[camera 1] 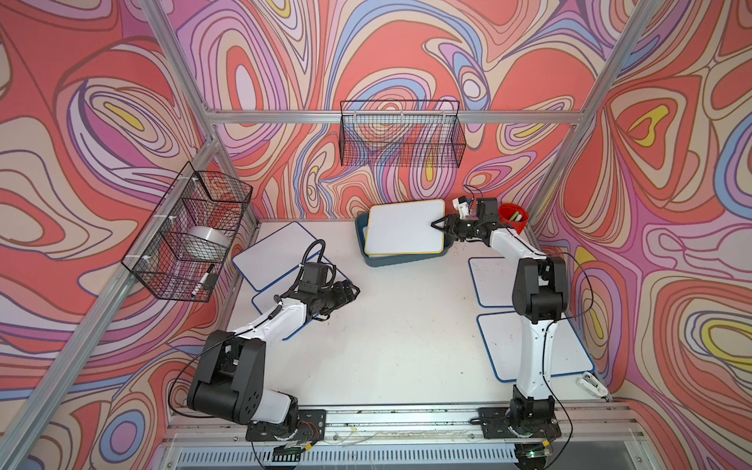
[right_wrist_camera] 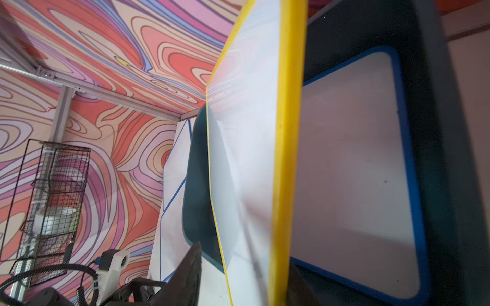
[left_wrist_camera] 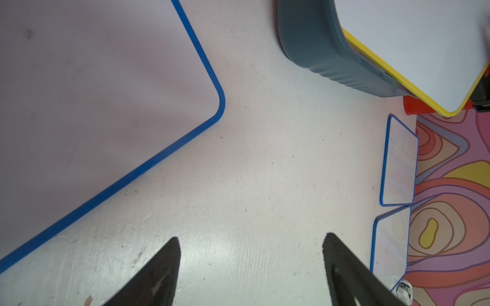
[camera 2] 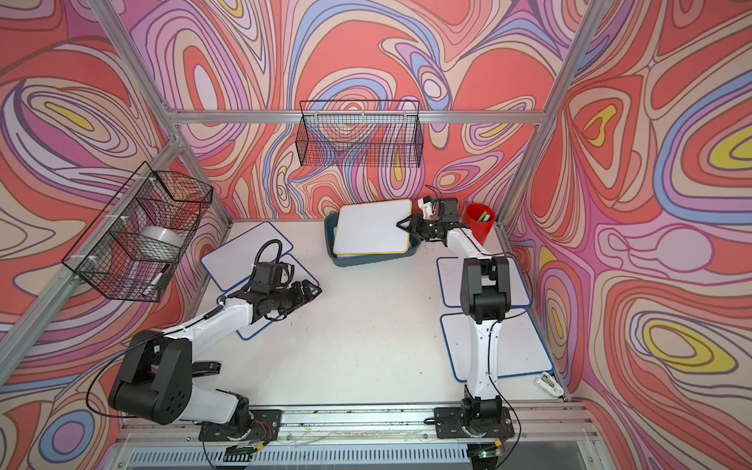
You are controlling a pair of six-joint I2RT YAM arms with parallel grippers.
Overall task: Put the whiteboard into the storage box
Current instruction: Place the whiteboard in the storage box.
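Two whiteboards sit at the storage box (camera 1: 407, 261) on the far side of the table (camera 1: 398, 333). A blue-rimmed whiteboard (right_wrist_camera: 352, 172) lies flat on the box floor, which we see in the right wrist view. Above it is the yellow-rimmed whiteboard (camera 1: 401, 228), tilted, with its gripper-side edge raised clear of the board beneath. In both top views it covers most of the opening and leaves only the box's left and front walls showing. We cannot tell whether its lower edge rests on the rim.

The right gripper (camera 1: 438, 227) is at that raised yellow edge. Its jaws are spread to either side of the edge. The upper finger (right_wrist_camera: 191, 270) stands off the white face. We cannot tell whether the one below touches the board.

The left gripper (camera 1: 354, 291) hangs above bare table, well apart from the box. Its jaws are spread with nothing between them, as the left wrist view shows.

We see a far-left whiteboard (camera 1: 276, 248) lying flat beside the left arm. Two right-side whiteboards (camera 1: 492, 280) lie flat by the right arm. A red cup (camera 1: 513, 217) stands in the far right corner, just behind the right wrist.
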